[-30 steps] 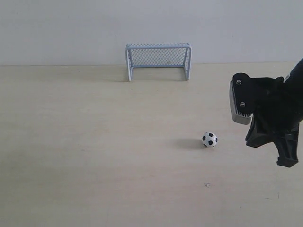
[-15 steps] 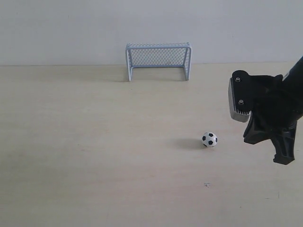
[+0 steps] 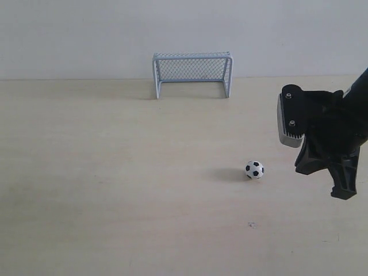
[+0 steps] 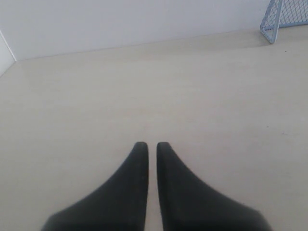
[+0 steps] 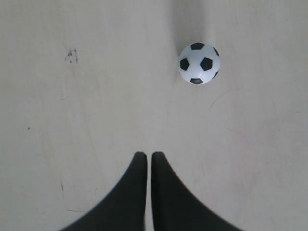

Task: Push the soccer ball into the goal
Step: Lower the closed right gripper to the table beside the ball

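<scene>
The soccer ball [image 3: 255, 169] [image 5: 199, 63] is tiny, white with black patches, and rests on the pale wooden table right of centre. The pale blue goal [image 3: 192, 74] stands at the table's far edge against the wall, mouth facing the camera; one of its posts shows in the left wrist view [image 4: 281, 19]. My right gripper [image 3: 343, 192] [image 5: 145, 155] hangs to the right of the ball, a little above the table, shut and empty, clear of the ball. My left gripper [image 4: 148, 145] is shut and empty over bare table; it does not show in the exterior view.
The table [image 3: 115, 172] is bare light wood with a white wall behind it. A small dark mark [image 3: 251, 225] lies on the surface in front of the ball.
The right arm has drifted slightly left and up, towards the ball. The ball and goal have not moved.
</scene>
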Controlling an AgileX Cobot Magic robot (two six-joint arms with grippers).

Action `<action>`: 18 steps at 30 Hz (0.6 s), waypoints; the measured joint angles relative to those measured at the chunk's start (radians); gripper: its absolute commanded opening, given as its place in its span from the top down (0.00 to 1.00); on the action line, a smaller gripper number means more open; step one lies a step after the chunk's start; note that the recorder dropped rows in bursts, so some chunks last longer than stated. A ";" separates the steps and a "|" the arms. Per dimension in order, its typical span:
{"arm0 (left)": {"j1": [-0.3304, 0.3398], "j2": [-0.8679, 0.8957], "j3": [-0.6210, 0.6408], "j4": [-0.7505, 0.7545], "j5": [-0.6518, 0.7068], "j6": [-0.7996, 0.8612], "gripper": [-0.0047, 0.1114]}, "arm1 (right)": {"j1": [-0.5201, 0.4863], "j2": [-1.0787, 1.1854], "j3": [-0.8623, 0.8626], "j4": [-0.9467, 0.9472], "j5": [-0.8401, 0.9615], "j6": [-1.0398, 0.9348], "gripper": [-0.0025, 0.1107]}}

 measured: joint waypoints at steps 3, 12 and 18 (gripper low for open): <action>0.000 0.000 0.000 0.000 0.000 0.000 0.91 | 0.000 0.000 0.000 0.030 -0.005 0.000 0.98; 0.000 0.000 0.000 0.000 0.000 0.000 0.91 | 0.000 0.000 0.000 0.073 -0.062 -0.022 0.98; 0.000 0.000 0.000 0.000 0.000 0.000 0.91 | 0.000 0.005 -0.002 0.066 -0.154 -0.031 0.98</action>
